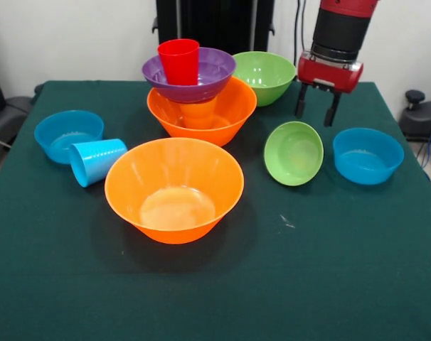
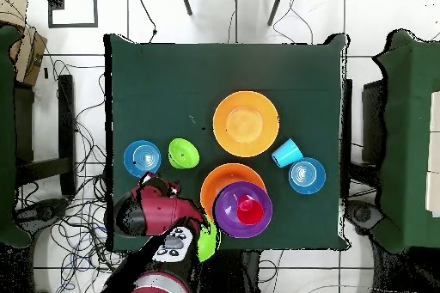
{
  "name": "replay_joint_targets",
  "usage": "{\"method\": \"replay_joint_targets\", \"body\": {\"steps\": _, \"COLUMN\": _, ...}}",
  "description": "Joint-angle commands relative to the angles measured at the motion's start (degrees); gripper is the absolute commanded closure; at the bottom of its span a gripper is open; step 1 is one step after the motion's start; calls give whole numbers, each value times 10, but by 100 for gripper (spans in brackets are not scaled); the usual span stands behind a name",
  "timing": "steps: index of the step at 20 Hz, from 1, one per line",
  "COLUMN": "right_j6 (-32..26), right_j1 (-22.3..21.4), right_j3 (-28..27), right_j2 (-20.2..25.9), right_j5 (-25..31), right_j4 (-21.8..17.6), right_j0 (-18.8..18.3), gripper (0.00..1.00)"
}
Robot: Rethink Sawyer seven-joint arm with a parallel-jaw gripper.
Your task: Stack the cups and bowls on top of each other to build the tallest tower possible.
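Observation:
The tower stands at the back: a large orange bowl [image 1: 230, 117] holds an orange cup [image 1: 199, 114], which carries a purple bowl [image 1: 208, 78] with a red cup [image 1: 179, 62] upright in it. Seen from overhead, the red cup [image 2: 250, 210] sits in the purple bowl [image 2: 232, 212]. My gripper [image 1: 316, 110] hangs open and empty above the table, right of the large green bowl [image 1: 264, 74] and behind the small green bowl [image 1: 294, 153] and a small blue bowl [image 1: 368, 155]. A second large orange bowl [image 1: 174, 188] sits in front. A light blue cup [image 1: 97, 161] lies on its side against another small blue bowl [image 1: 68, 135].
The table [image 1: 308, 270] is covered in a dark green cloth. In the overhead view my red arm [image 2: 146, 208] covers most of the large green bowl [image 2: 206, 242]. Chairs and cables surround the table.

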Motion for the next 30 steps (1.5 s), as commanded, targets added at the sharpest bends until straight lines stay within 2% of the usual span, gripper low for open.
{"method": "replay_joint_targets", "body": {"steps": 1, "right_j6": 135, "right_j1": 27, "right_j3": 13, "right_j2": 97, "right_j5": -53, "right_j4": 23, "right_j0": -21, "gripper": 0}}
{"method": "replay_joint_targets", "body": {"steps": 20, "right_j6": 165, "right_j1": 27, "right_j3": 15, "right_j2": 100, "right_j5": -54, "right_j4": 30, "right_j0": 0, "gripper": 0}}
{"method": "replay_joint_targets", "body": {"steps": 30, "right_j6": 175, "right_j1": 34, "right_j3": -3, "right_j2": 99, "right_j5": -46, "right_j4": 36, "right_j0": 9, "gripper": 0}}
